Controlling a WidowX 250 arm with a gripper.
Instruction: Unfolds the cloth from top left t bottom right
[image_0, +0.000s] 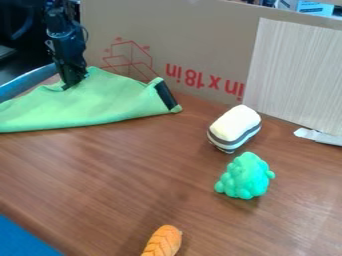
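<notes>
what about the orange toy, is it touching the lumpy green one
No, brown table shows between the orange toy and the lumpy green one.

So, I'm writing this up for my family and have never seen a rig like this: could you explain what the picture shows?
The black machine at the upper left is a robot arm; the part that grasps is its claw. There is one picture, taken by a fixed camera looking down at a slant on a brown wooden table. The claw is down at the upper part of a green cloth; whether it grips the cloth, I can't tell. To the right lie a white block with dark stripes and a lumpy green toy. An orange toy is at the bottom edge, and cardboard stands behind.
</notes>
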